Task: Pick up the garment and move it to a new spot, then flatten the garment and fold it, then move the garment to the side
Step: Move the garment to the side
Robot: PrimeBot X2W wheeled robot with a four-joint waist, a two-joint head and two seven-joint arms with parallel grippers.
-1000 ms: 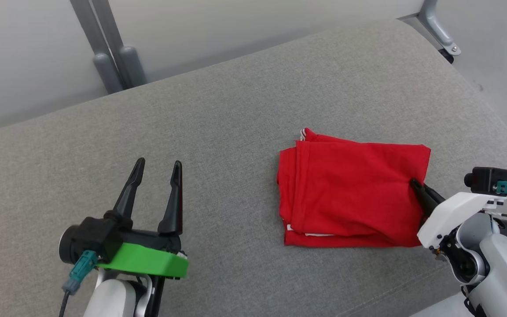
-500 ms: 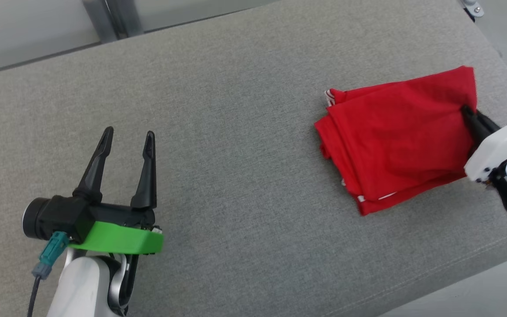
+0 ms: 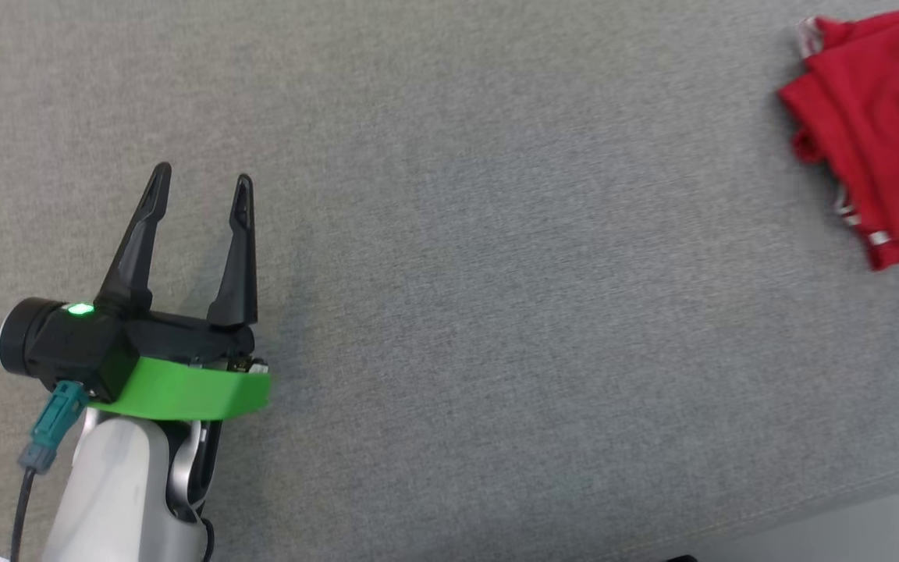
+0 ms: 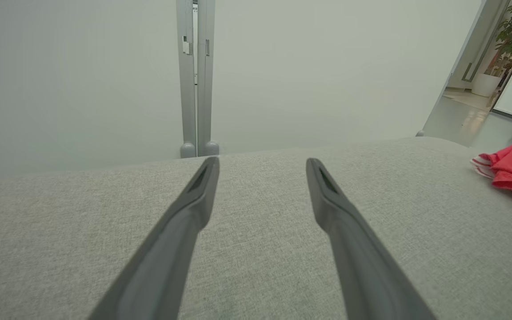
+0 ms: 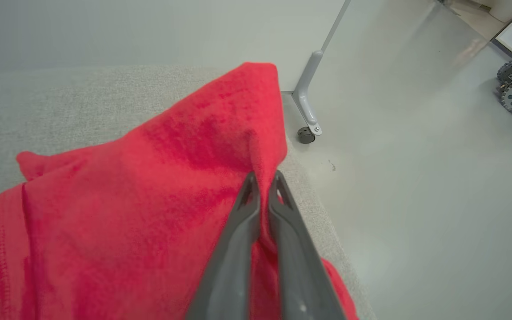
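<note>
where the grey upholstered surface (image 3: 496,312) runs toward its right end, the garment (image 3: 879,140) lies at the upper right of the head view, partly cut off by the frame's edge. it is bright red, folded into several stacked layers whose edges step out along the left side, with a thin white trim showing at the upper left corner and along the lower hem. in the right wrist view the cloth looks soft and slightly fuzzy, creased in long shallow folds, and one corner rises in a peak above the rest. the right gripper (image 5: 265,175) has its two dark fingers pressed together on a pinch of this red fabric just under that peak, close to the cushion's rounded edge, with the pale floor (image 5: 416,178) and a grey metal leg (image 5: 307,95) beyond. the left gripper (image 3: 202,175) sits well apart from the garment at the lower left of the head view, over bare grey fabric, its fingers spread wide with nothing between them; in its own wrist view the red cloth shows at the far right edge.
</note>
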